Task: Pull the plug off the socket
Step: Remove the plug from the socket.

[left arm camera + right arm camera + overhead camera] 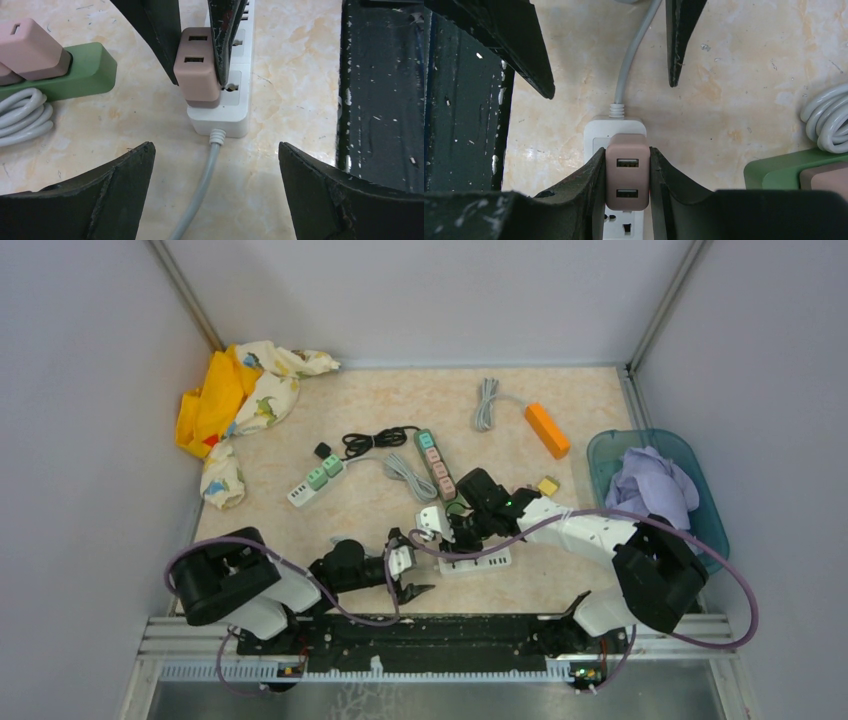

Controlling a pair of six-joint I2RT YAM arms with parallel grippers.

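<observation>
At lower centre of the overhead view, a white power strip (480, 562) lies flat on the table (560, 390), just ahead of the black base rail (440, 630). The plug (627, 177), a pinkish-brown block with two USB ports on its top face, sits in the end socket nearest the strip's grey cable (631, 60). Its base rests against the strip's face.

The right gripper (627, 162) reaches in from the right of the overhead frame. Its fingers (591, 175) are narrowed onto the plug, with one pad pressed against each side face.

The left gripper (215, 147) sits low at the cable end of the strip, facing the plug. Its fingers (117, 175) are spread wide and touch nothing. The grey cable runs on the table between them.

A green power strip (85, 70) carrying pink adapters lies beside the white strip, apart from it, with a coiled white cable (20, 117) next to it.

Farther back in the overhead view:
- an orange block (547, 430) with a grey cord, upper centre-right;
- a teal bin (712, 525) holding a lavender cloth (650, 485), right edge;
- a yellow and patterned cloth (235, 400), upper left.
</observation>
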